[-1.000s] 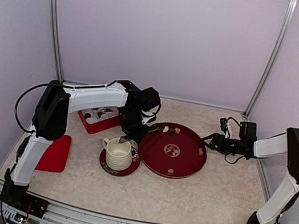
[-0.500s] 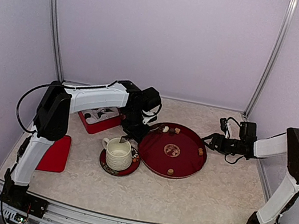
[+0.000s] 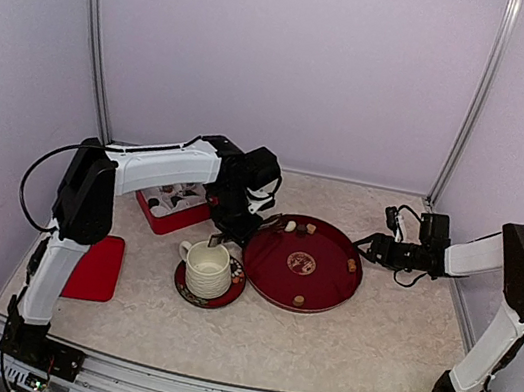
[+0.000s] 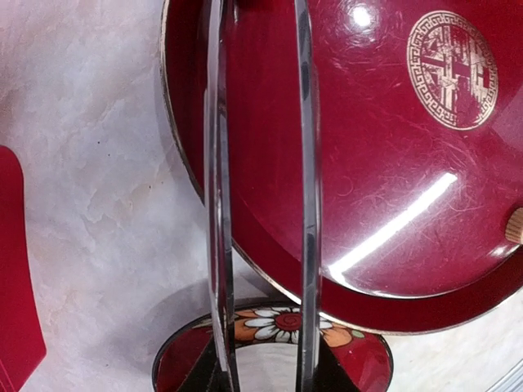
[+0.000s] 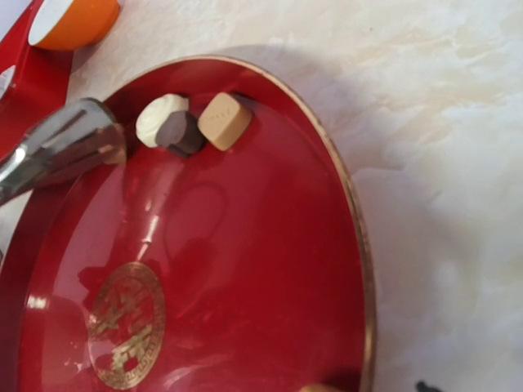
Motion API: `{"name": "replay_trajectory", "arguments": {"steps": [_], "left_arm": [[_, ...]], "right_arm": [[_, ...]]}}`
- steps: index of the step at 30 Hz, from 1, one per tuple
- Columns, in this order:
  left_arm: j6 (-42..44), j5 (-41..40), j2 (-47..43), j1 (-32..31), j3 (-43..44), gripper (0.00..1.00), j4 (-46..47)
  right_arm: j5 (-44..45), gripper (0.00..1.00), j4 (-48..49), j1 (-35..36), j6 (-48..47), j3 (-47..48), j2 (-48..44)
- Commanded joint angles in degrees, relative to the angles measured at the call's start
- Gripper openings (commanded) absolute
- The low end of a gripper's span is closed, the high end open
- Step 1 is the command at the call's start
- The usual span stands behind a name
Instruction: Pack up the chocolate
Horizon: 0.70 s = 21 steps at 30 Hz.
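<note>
Small chocolate pieces lie on the round red plate (image 3: 324, 278): a white piece (image 5: 161, 117), a dark one (image 5: 183, 134) and a tan cube (image 5: 225, 121) cluster at its far-left rim (image 3: 295, 228). Single tan pieces sit near the right rim (image 3: 351, 266) and the near rim (image 3: 298, 301). My left gripper (image 3: 235, 224) is shut on metal tongs (image 4: 306, 163), whose two arms reach over the plate's left edge. The tongs' tip (image 5: 69, 147) sits just left of the cluster and holds nothing. My right gripper (image 3: 372, 248) hovers open at the plate's right edge, empty.
A cream cup (image 3: 206, 270) stands on a flowered saucer (image 4: 282, 322) just left of the plate. A red compartment box (image 3: 176, 223) sits behind the cup, under the left arm. A flat red lid (image 3: 97, 269) lies at the far left.
The left arm has risen slightly with the tongs, and the tongs' arms have been squeezed a little closer. The right arm has not moved.
</note>
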Motion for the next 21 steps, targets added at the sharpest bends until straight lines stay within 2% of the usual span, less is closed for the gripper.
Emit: {"name": "replay_trajectory", "arguments": {"steps": [1,9,11,16,21], "left_arm": [[-0.1,1.7,-6.1,0.6,-1.1,0.25,1.2],[-0.2,4.7,-12.7,2.1,-6.1,0.24,3.2],[-0.2,4.6,-13.3,2.7,-7.0,0.27,3.2],[-1.6,2.6,-11.3,0.5,-5.5,0.32,2.6],[-8.4,0.4,-7.6,-2.5,-3.1,0.34,3.3]], "right_arm": [[-0.2,0.79,0.3,-0.8,0.0,-0.5,-0.1],[0.0,0.79,0.2,-0.8,0.0,-0.4,-0.4],[-0.2,0.79,0.1,-0.8,0.0,-0.4,-0.4],[-0.1,0.79,0.0,-0.8,-0.1,-0.4,-0.7],[-0.2,0.79,-0.1,-0.8,-0.1,-0.4,-0.9]]}}
